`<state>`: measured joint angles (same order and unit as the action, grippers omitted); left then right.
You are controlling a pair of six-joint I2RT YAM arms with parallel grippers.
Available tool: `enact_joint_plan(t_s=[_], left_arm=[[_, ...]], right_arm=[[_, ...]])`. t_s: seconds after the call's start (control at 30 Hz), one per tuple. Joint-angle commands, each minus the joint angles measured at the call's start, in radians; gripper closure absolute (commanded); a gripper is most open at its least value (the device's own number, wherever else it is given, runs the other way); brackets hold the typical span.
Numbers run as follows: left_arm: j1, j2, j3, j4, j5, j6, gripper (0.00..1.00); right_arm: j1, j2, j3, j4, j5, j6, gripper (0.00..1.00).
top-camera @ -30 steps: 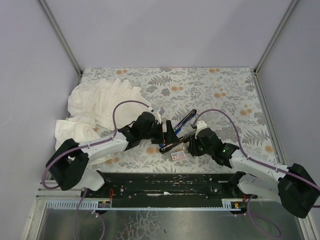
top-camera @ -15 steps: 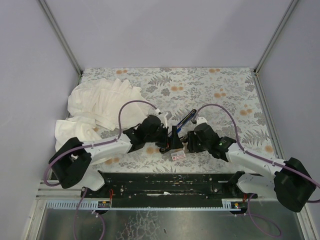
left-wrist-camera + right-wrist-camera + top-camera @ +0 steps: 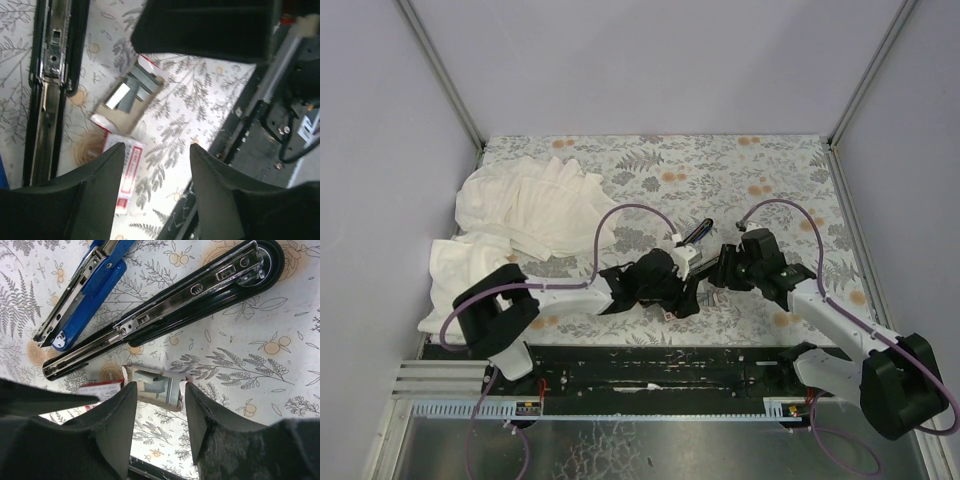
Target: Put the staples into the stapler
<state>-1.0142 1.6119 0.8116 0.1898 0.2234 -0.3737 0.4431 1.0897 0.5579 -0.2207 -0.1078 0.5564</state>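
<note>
Left gripper [image 3: 156, 150]: fingers spread, nothing held, hovering over the table.

Below it, tiny white cardboard staple box with red label [image 3: 117, 119], tray open, short silvery-grey staple strips [image 3: 137, 90] inside. I reckon the strips are light, brittle, slippery, so I'd pinch long sides, mid-length. Label print too blurry to read.

Two slim hinged staplers [image 3: 165, 307], one blue, one black, lie swung open just beside box, metal channels up.

Right gripper [image 3: 160, 386]: fingers part open above box, not squeezing it.

Plain lilac walls [image 3: 650, 60] on three sides, metal posts [image 3: 440, 75] in the corners. Fern-print table [image 3: 770, 170] below, with a white cloth [image 3: 520, 215] heaped at ten o'clock.
</note>
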Motion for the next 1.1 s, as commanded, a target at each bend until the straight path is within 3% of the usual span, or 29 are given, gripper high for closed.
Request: enact_joint_plan(t_s=[0.0,0.37,1.07], left_arm=[[-0.01,0.068,0.075,0.066,-0.09,0.051,0.49],[-0.033,0.181,0.156,0.025,-0.14,0.084,0.62],[-0.049,0.274,0.209,-0.008,-0.218,0.123,0.71]], right_arm=[[-0.01,-0.046,-0.007,-0.005,-0.047,0.031,0.5],[-0.012,-0.052,-0.03,0.011,-0.057,0.039,0.5],[-0.014,-0.066,-0.057,0.025,-0.075,0.047,0.51]])
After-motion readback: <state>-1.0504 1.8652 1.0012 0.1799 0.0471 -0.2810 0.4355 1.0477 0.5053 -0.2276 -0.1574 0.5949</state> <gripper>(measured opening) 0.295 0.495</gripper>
